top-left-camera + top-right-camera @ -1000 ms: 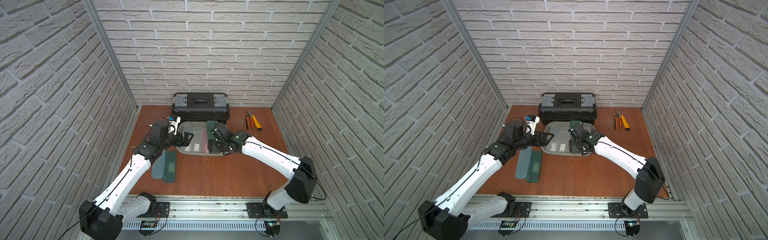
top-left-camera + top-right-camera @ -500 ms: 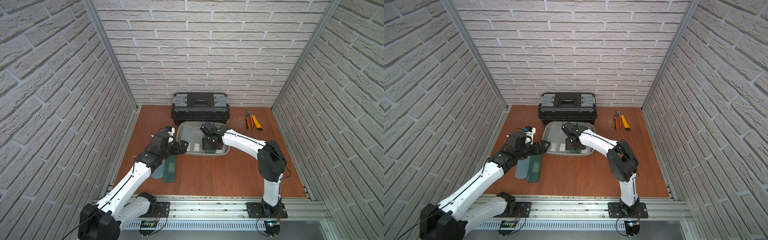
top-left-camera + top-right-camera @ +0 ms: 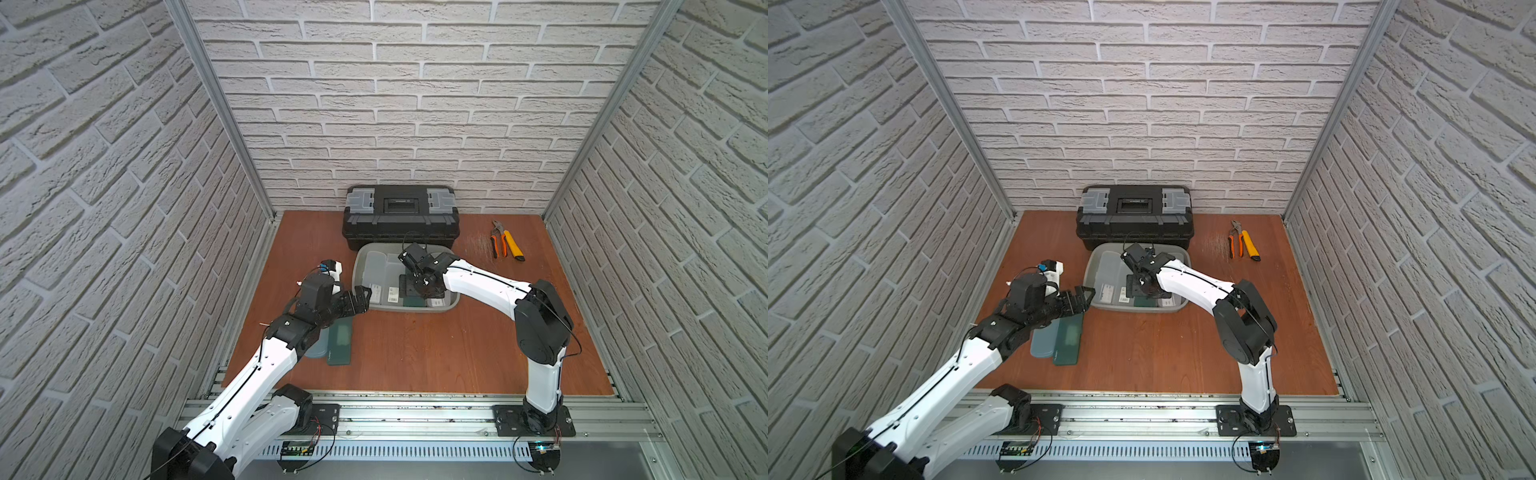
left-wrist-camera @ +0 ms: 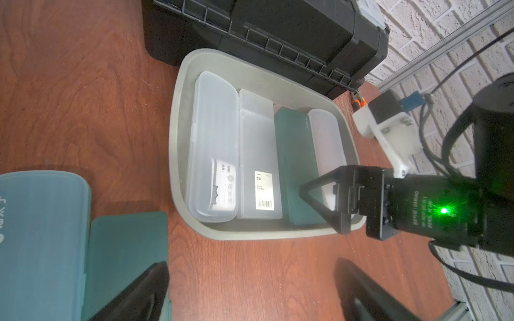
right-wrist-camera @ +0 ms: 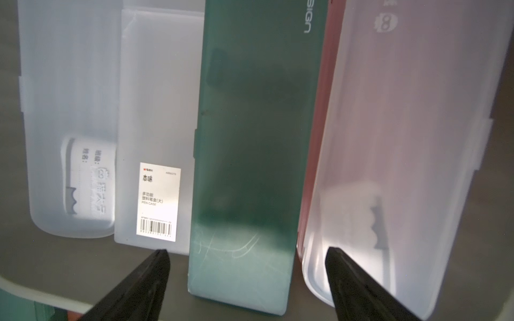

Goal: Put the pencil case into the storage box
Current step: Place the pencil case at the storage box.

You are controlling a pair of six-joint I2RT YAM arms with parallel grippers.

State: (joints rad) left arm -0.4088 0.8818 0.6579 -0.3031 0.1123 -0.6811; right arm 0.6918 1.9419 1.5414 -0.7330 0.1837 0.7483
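Pencil case (image 5: 244, 155), dark green and slim, flat on the floor of the storage box (image 4: 250, 233), third in a row of four cases laid side by side. Frosted round-cornered case (image 4: 214, 133) nearest the box's wall on the left arm's side, then a clear case with a barcode label (image 4: 257, 139), then the pencil case, then a pinkish frosted case (image 4: 325, 139) by the opposite wall. Right fingers (image 5: 147, 283) spread wide and pointing down into the box, over the end of the pencil case nearest the box's front rim. One tip to each side of that end, a clear gap between each tip and the case's long edges, nothing gripped. Left fingers (image 4: 144, 294) likewise wide apart and empty, outside the box, just beside its front corner on the left arm's side, above bare worktop (image 4: 250, 278). Two more cases flat on the worktop near that same corner, side by side: a blue-grey case (image 4: 41, 244) and a second dark green case (image 4: 125, 241), both partly under the left arm in both top views. Black toolbox (image 3: 401, 220) just behind the box's back rim. Pliers (image 3: 493, 247) and a yellow-handled cutter (image 3: 514, 248) on the worktop, well apart from the box on the right arm's side.
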